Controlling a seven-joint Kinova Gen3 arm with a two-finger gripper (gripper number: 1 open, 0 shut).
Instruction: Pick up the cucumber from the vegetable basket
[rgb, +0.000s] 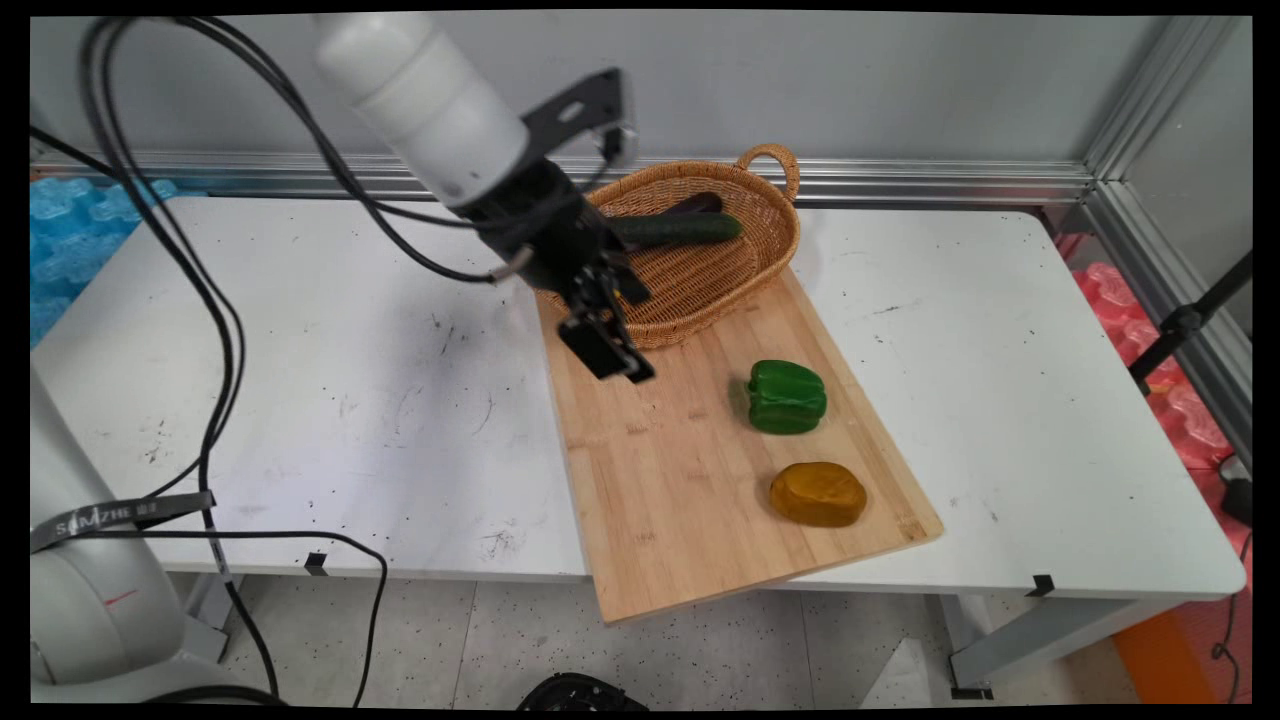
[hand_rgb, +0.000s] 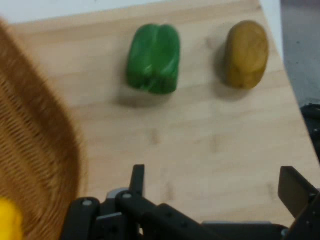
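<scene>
Fingers (hand_rgb: 137, 180) apart, nothing between them. Gripper (rgb: 610, 355) open and empty, hanging above the cutting board (rgb: 680, 520) near its far left corner, just beside the near wall of the wicker basket (rgb: 690, 325) (touching or not: cannot tell from either view).

Nearest loose thing on the board: green pepper (rgb: 787, 397), toward the right edge, well apart from the fingers. Beyond it, near the board's near right corner: brownish-yellow potato-like lump (rgb: 818, 494), apart from the pepper.

Judgement on handling: little margin at the basket wall, so keep any lowering off the wicker. Pepper lobed and glossy, so likely to slip unless squeezed across its flatter sides.

Count:
- board 1, lying on the white table (rgb: 350, 400), near end overhanging the table's near edge
- basket 1, on the board's far end
- pepper 1
- potato-like lump 1
- in the basket: cucumber (rgb: 680, 230) 1, dark thing (rgb: 697, 205) behind it 1 (kind unclear), yellow thing (hand_rgb: 7, 220) 1
</scene>
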